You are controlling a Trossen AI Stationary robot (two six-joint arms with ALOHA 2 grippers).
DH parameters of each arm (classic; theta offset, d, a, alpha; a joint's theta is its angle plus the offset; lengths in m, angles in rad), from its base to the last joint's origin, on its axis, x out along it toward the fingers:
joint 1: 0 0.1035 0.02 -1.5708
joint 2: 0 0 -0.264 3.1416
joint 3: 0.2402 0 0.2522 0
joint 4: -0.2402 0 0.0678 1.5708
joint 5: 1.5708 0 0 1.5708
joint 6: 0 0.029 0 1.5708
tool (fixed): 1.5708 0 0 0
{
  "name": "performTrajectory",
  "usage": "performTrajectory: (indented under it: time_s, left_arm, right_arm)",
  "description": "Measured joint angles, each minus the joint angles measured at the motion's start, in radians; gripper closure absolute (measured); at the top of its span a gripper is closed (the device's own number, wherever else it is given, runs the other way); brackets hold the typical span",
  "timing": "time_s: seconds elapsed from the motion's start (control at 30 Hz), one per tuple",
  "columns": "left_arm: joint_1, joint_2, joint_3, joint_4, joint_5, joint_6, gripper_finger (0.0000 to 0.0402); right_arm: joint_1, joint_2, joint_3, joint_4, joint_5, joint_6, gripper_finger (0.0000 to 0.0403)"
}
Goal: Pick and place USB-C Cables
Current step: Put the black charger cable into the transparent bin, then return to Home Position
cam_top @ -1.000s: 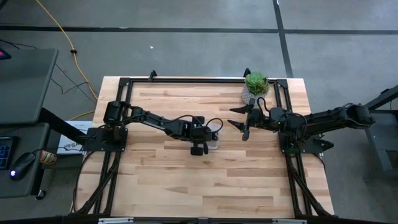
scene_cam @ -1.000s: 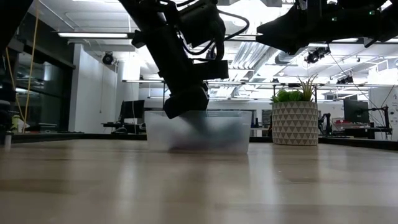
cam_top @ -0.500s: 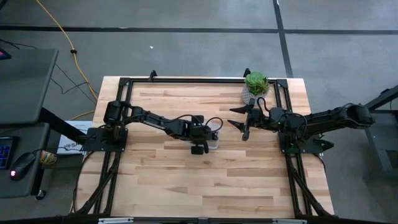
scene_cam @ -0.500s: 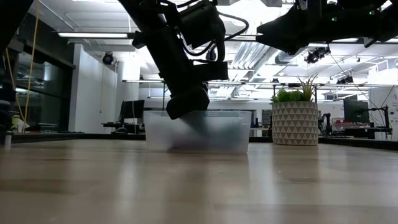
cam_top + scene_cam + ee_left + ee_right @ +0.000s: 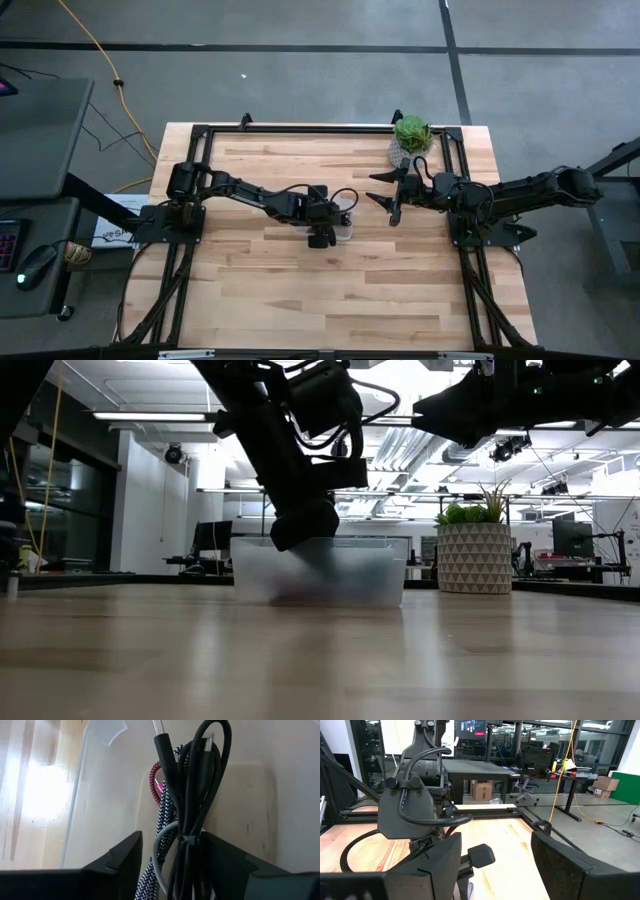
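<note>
A clear plastic bin (image 5: 346, 231) stands near the table's middle, with the USB-C cables in it. The left wrist view shows a black bundled cable (image 5: 200, 780) on top, with a dark red one (image 5: 156, 780), a black-and-white braided one (image 5: 162, 825) and a grey loop (image 5: 161, 845) beside and under it. My left gripper (image 5: 172, 845) points down into the bin (image 5: 320, 575), open, one finger on either side of the black bundle, which rests on the bin's floor (image 5: 250, 805). My right gripper (image 5: 372, 187) hangs open to the right of the bin, with nothing in it.
A potted plant (image 5: 411, 135) in a patterned white pot (image 5: 475, 558) stands at the far right of the table. A black frame (image 5: 300, 130) runs along the table's edges. Bare wood lies in front of the bin toward the near edge.
</note>
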Motion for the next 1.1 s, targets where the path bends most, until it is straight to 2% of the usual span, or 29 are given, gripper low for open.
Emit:
performTrajectory:
  time_s: [0.37,0.63,0.93,1.1]
  left_arm:
    - [-0.003,-0.014,0.000,-0.011,-0.034,-0.003,0.0217]
    - [-0.013,-0.091,0.000,-0.049,-0.035,-0.028,0.0217]
    - [-0.037,-0.227,-0.003,-0.151,-0.039,-0.107,0.0217]
    - [-0.061,-0.348,-0.097,-0.071,-0.055,-0.107,0.0218]
  right_arm:
    - [0.000,0.000,0.000,0.000,0.000,0.000,0.0171]
    - [0.000,0.000,0.000,-0.008,0.000,0.000,0.0171]
    - [0.000,0.000,0.000,-0.008,-0.007,0.000,0.0171]
    - [0.000,0.000,0.000,-0.010,-0.008,0.030,0.0171]
